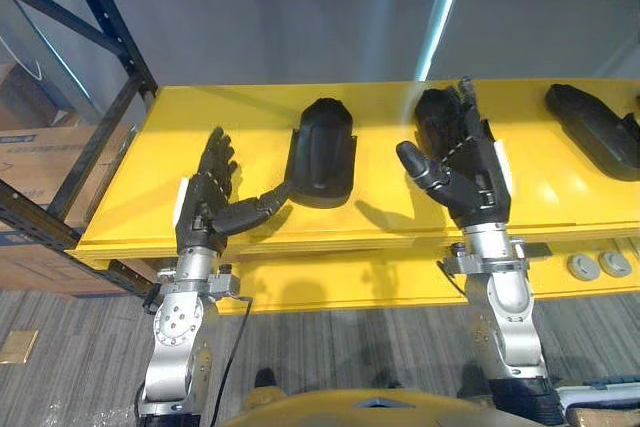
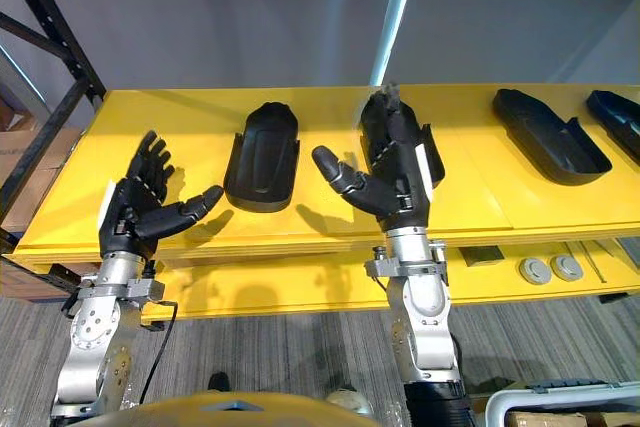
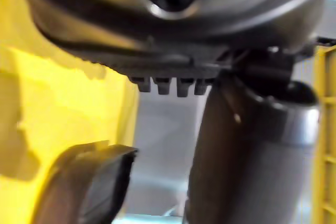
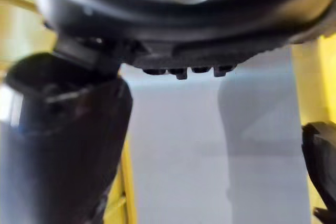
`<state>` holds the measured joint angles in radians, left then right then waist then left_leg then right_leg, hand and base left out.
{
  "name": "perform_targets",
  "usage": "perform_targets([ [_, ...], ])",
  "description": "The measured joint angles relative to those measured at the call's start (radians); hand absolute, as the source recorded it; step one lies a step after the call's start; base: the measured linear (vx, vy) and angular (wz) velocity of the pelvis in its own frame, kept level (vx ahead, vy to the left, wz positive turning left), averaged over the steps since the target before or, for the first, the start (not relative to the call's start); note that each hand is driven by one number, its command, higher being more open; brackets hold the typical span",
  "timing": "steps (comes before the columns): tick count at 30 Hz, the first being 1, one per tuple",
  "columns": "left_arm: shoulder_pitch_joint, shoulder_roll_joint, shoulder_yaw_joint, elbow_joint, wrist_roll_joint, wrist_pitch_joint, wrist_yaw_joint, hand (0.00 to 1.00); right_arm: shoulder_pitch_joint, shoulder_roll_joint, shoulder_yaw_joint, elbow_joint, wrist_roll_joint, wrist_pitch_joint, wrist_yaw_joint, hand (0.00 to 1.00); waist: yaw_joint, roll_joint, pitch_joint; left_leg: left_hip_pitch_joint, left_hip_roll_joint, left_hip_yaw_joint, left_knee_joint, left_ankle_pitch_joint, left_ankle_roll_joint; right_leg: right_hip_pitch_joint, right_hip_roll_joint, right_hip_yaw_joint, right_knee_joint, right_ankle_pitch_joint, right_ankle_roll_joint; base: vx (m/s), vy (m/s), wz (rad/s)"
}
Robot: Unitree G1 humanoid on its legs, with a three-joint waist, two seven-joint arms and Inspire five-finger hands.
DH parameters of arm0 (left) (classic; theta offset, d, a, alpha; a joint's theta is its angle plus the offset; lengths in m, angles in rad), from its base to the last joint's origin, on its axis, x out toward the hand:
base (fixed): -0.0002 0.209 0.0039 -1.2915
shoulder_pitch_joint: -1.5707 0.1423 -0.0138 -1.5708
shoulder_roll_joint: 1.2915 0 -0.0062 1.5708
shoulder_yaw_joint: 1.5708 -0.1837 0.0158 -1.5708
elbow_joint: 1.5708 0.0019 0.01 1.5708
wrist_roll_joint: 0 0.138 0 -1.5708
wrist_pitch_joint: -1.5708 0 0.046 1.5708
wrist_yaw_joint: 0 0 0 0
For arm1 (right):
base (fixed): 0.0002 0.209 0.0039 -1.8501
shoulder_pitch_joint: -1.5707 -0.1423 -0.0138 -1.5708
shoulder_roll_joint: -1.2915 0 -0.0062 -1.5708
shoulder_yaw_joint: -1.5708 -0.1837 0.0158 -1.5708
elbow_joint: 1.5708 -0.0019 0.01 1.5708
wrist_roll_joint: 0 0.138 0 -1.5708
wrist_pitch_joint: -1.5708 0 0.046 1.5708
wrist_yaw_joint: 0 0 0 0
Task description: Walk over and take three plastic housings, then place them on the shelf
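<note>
Splayed, empty: L hand (image 1: 205, 197), R hand (image 1: 470, 172). Mostly hidden behind R hand: 2nd housing (image 1: 430, 115). Far-right housing (image 1: 595, 132) cut off at edge, whole in right eye view.

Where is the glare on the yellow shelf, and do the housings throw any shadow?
Left eye view: a pale streak of glare lies on the shelf, just below the light-blue post; the housing throws only a thin dark shadow along its near end. Left wrist view: the shelf's surface is brightly lit, with darker patches.

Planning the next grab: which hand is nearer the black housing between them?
Left: left hand sits just left of the housing, thumb nearly touching it; right hand stands apart on its right.
</note>
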<state>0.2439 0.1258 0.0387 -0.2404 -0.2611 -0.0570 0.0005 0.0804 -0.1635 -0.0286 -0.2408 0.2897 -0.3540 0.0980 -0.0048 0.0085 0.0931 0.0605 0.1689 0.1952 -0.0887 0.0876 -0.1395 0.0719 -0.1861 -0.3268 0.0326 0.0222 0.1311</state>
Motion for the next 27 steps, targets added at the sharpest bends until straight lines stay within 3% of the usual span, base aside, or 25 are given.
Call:
perform_targets([
  [2, 0.000, 0.002, -0.007, 0.042, 0.001, 0.052, 0.006, 1.00, 0.002, -0.001, -0.022, -0.037, 0.000, -0.007, -0.001, 1.00, -0.005, -0.001, 0.004, 0.000, 0.000, 0.004, 0.000, 0.000, 0.000, -0.003, 0.000, 0.005, 0.001, 0.000, 0.000, 0.00, -0.001, -0.11],
  [5, -0.005, 0.007, -0.016, 0.056, 0.002, 0.062, 0.025, 1.00, 0.007, -0.020, -0.054, -0.075, 0.001, -0.023, -0.006, 1.00, -0.011, -0.003, 0.006, 0.001, 0.001, 0.011, 0.000, -0.002, 0.001, -0.008, 0.000, 0.011, 0.002, 0.000, 0.000, 0.00, -0.002, -0.07],
  [11, -0.012, 0.011, -0.023, 0.070, 0.038, 0.053, 0.061, 1.00, 0.028, -0.043, -0.064, -0.094, 0.001, -0.029, -0.007, 1.00, -0.014, 0.002, 0.006, 0.001, 0.001, 0.026, 0.000, -0.003, 0.001, -0.020, 0.000, 0.028, 0.005, 0.001, 0.002, 0.00, 0.001, -0.06],
  [27, -0.047, 0.043, -0.063, 0.113, -0.048, 0.026, 0.010, 1.00, 0.028, -0.043, -0.067, -0.096, 0.001, -0.029, 0.003, 1.00, -0.022, 0.017, 0.012, 0.016, 0.000, 0.056, 0.000, -0.013, 0.003, -0.024, -0.001, 0.059, 0.005, 0.005, 0.007, 0.00, 0.003, -0.04],
])
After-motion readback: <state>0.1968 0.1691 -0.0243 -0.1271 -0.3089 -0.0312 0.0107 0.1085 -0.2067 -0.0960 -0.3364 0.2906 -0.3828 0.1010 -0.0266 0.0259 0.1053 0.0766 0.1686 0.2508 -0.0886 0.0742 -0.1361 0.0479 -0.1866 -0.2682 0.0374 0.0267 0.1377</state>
